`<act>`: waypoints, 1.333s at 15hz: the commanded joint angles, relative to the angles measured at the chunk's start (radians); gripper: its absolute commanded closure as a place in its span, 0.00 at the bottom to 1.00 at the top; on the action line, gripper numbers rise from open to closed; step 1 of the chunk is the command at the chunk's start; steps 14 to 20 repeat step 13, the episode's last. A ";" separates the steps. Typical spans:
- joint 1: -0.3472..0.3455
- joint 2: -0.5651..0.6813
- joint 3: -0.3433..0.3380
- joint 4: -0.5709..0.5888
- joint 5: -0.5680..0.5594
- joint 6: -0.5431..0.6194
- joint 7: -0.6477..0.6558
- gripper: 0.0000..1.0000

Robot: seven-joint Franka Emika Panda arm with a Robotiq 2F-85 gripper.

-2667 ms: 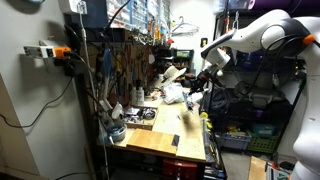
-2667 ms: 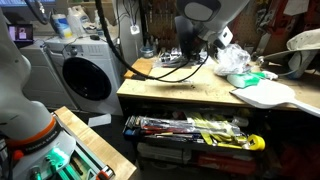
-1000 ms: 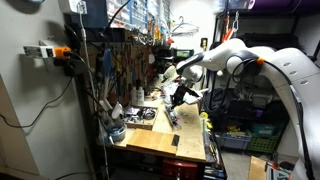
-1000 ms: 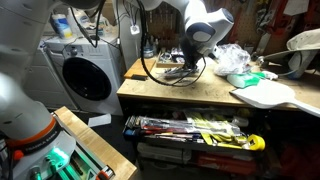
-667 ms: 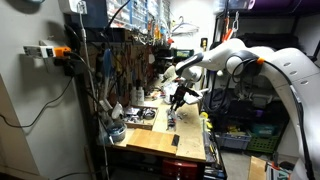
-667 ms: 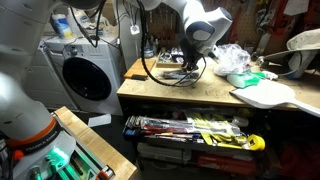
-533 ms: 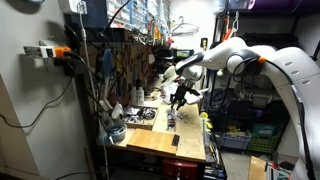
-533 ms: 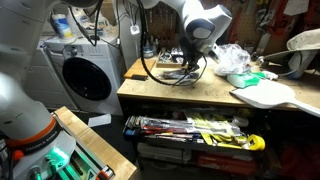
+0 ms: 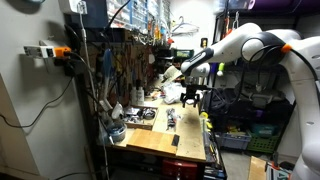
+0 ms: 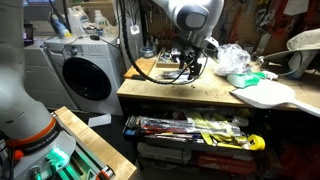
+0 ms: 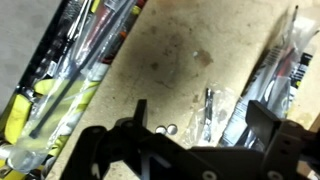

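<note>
My gripper (image 11: 200,125) hangs open over a wooden workbench (image 11: 170,60), with nothing between its two dark fingers (image 11: 138,115). Right below the gap lies a small clear packet (image 11: 208,112) with a thin dark metal piece inside, and two small round bits (image 11: 166,129) lie beside it. In both exterior views the gripper (image 9: 190,98) (image 10: 193,62) hovers a little above the bench top (image 9: 165,140) (image 10: 180,92), apart from everything on it.
More clear packaged parts (image 11: 275,70) lie to the right of the packet. Yellow- and red-handled tools (image 11: 60,80) (image 10: 195,130) fill a shelf under the bench edge. Black cables (image 10: 168,68) hang from the arm, and a crumpled white bag (image 10: 235,58) and a pale board (image 10: 270,95) sit on the bench. A washing machine (image 10: 85,75) stands beside it.
The jaws have gone from shut to open. The arm has come down toward the bench top, with the small packet lying on the wood.
</note>
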 commanded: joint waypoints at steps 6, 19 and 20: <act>0.073 -0.360 -0.038 -0.487 -0.361 0.278 -0.016 0.00; 0.067 -0.418 -0.032 -0.553 -0.410 0.208 -0.037 0.00; 0.067 -0.418 -0.032 -0.553 -0.410 0.208 -0.037 0.00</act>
